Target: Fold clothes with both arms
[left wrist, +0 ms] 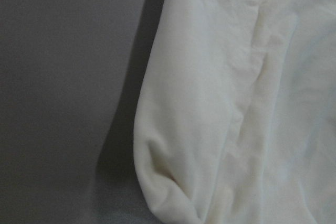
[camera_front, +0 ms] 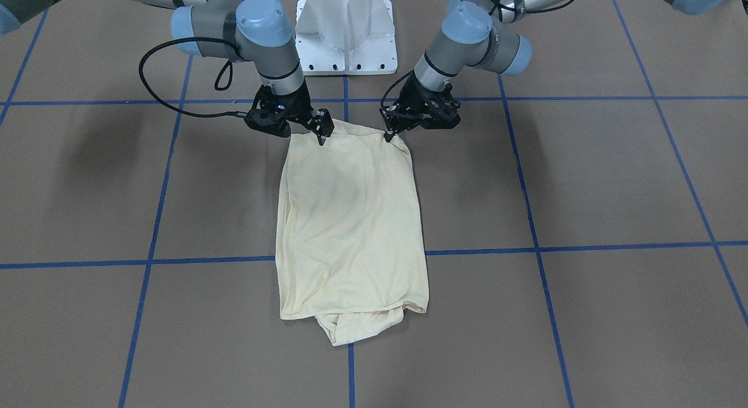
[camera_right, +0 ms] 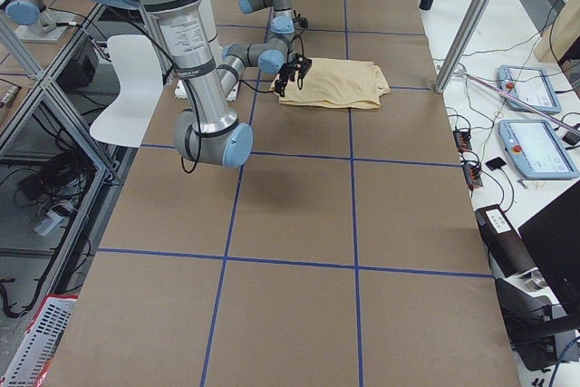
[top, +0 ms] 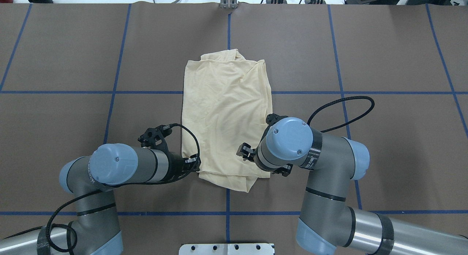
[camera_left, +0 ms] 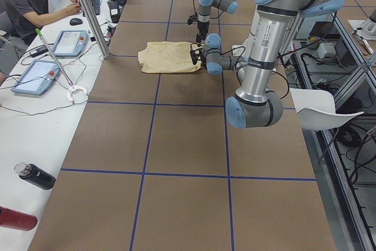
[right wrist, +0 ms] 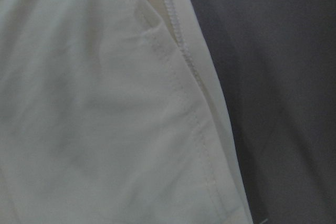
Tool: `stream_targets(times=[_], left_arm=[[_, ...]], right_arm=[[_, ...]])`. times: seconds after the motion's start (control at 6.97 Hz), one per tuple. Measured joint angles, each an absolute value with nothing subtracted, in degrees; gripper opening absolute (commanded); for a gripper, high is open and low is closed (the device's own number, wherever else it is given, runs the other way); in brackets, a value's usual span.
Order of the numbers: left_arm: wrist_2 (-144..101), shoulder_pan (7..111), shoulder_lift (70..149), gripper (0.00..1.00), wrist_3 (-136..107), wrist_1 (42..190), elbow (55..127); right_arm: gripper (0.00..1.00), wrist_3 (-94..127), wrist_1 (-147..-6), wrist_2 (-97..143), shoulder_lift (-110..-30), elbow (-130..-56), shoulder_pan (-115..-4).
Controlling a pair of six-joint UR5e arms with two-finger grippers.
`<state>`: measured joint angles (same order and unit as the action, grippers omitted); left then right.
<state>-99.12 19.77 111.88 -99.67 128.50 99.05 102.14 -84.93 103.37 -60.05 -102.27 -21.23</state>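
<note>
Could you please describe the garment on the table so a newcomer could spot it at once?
Find the brown table gridded with blue tape; near its middle, just ahead of the robot's white base, lies the shirt, folded into a long rectangle. It is the only soft, pale cream-yellow thing there, with the left hand and right hand at its near corners.

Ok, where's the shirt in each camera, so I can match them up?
Front-facing: shirt in the centre.
Overhead: shirt in the centre.
Exterior left: shirt small, top centre-left.
Exterior right: shirt small, top centre-right.
Left wrist: shirt fills the right side.
Right wrist: shirt fills the left side.
Shared landmark: blue tape lines crossing under it, in the four fixed views.
</note>
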Motion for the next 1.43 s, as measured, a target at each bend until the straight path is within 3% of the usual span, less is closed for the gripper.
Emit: stream_targets(times=[1.43], left_arm=[[-99.1, 19.8, 111.9, 0.00, -99.7, 128.5, 99.2]], right_arm=[[1.00, 111.8, -86.8, 101.0, -56.9, -96.3, -18.2]])
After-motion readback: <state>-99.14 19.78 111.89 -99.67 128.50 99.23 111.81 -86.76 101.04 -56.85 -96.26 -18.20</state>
